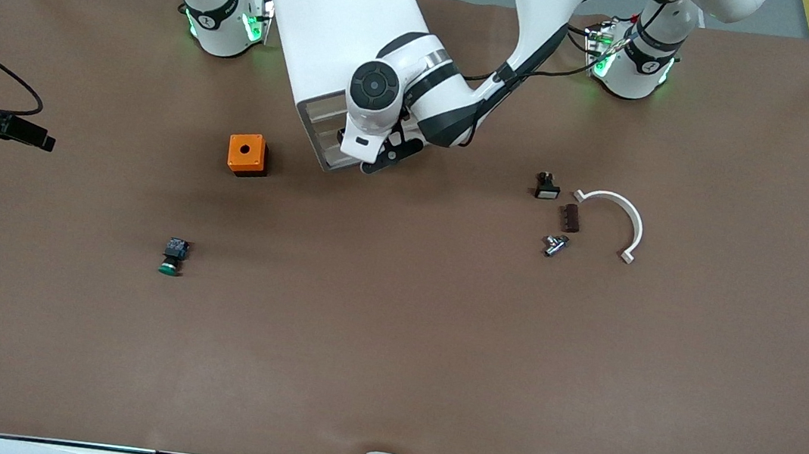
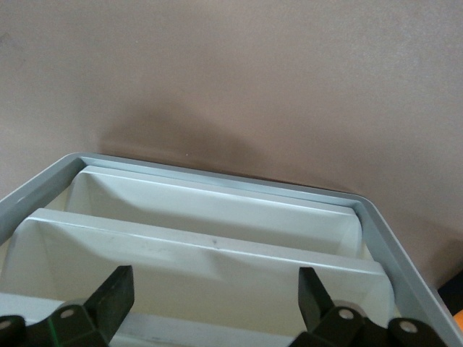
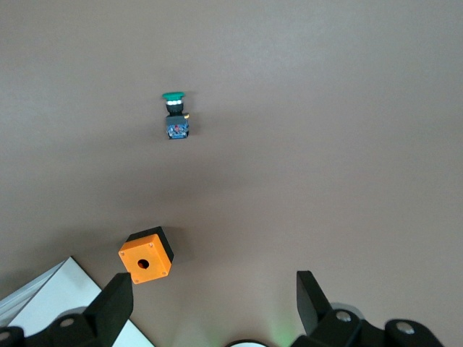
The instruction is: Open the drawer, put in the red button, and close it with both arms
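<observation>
A white drawer cabinet (image 1: 336,29) stands between the two arm bases, its front turned toward the front camera. My left gripper (image 1: 379,160) is down at that front. In the left wrist view it (image 2: 213,280) is open and empty, its fingers either side of a white drawer (image 2: 210,249) in the grey frame (image 2: 43,184). The drawers look flush with the frame. My right gripper (image 3: 213,283) is open and empty, held high over the table away from the cabinet; it is at the left edge of the front view. The red button is not in view.
An orange box (image 1: 247,154) with a round hole sits beside the cabinet; it also shows in the right wrist view (image 3: 146,255). A green-capped button (image 1: 173,258) lies nearer the front camera. A white curved piece (image 1: 623,214) and three small parts (image 1: 558,218) lie toward the left arm's end.
</observation>
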{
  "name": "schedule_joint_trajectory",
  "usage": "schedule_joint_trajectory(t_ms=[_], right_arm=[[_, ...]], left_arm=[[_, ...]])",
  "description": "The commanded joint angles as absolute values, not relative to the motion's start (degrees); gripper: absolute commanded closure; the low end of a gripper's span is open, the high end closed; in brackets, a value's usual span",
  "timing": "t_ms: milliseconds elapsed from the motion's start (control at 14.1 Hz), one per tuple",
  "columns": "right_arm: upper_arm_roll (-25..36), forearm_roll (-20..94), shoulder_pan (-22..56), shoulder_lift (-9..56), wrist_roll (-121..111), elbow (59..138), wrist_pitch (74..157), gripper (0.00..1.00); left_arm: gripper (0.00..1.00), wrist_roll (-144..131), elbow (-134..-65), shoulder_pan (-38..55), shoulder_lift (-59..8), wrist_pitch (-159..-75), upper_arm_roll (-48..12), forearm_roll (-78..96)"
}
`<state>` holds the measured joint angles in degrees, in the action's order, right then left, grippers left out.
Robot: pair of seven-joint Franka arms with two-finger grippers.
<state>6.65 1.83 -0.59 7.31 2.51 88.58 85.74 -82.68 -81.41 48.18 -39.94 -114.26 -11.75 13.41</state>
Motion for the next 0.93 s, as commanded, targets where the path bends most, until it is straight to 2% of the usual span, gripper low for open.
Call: schedule_joint_trajectory(t_ms=[0,356,498,854], right_arm=[[5.6,1.2,-1.8,8.3,1.9,84.8,84.9,0.00],[5.6,1.2,-1.7,7.9,2.0,83.3,84.4,0.00],[5.5,1.9,-1.6,7.4,2.8,83.3,79.7,0.00],[5.8,1.7,-2.2,5.4,2.7,84.0,79.5,0.00]], left_arm=[[0.00,-82.7,-82.0,48.3,-39.2,-113.9,-11.8,14.5],[0.00,-82.4,-81.4,47.3,-38.6,-114.1,-11.2,13.6],[0.00,-82.3,-81.4,46.2,-37.4,-114.1,-10.9,13.6],[0.00,-82.1,-80.6,42.1,-36.1,-114.5,-10.8,13.5]])
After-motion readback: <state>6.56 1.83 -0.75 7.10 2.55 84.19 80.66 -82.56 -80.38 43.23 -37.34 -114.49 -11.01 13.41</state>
